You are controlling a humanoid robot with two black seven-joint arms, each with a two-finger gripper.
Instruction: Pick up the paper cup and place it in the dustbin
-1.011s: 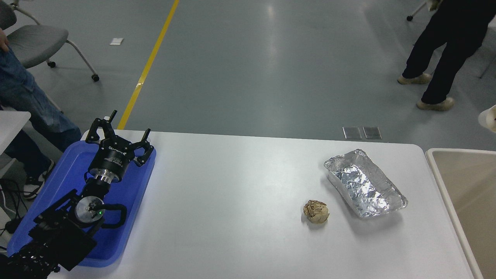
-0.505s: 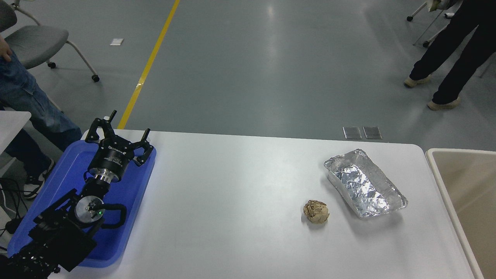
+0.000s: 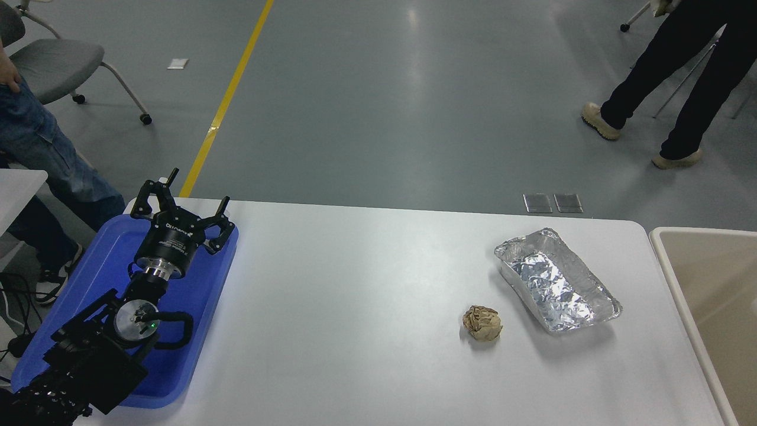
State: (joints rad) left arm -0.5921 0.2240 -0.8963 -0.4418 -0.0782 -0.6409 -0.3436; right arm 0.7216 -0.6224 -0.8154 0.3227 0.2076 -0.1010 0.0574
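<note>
1. Left gripper (image 3: 180,198) sat parked at the lower left, over the far end of the blue tray (image 3: 195,307), arm lying across the tray.
2. Its fingers (image 3: 151,195) were spread wide apart, nothing between them.
3. Right arm and its gripper: out of the picture, so the state of its jaws could not be told.
4. Paper cup: could not find it anywhere in the head view, neither on the table nor in the part of the bin that showed.
5. Dustbin (image 3: 668,260) stood at the right edge, just beside the table's right end, beige with a pale rim. Only its left part was in view; the visible inside looked bare.
6. Foil tray (image 3: 556,278) lay on the right part of the white table (image 3: 355,296), crinkled, turned at an angle to the table edge.
7. Crumpled brown paper ball (image 3: 482,323) sat just beside the foil tray's near left corner, apart from it.
8. A person (image 3: 680,77) in dark trousers stood on the floor at the upper right, well away from the table.
9. Another person (image 3: 41,154) in jeans stood at the left edge, near the grey chair (image 3: 53,68).
</note>
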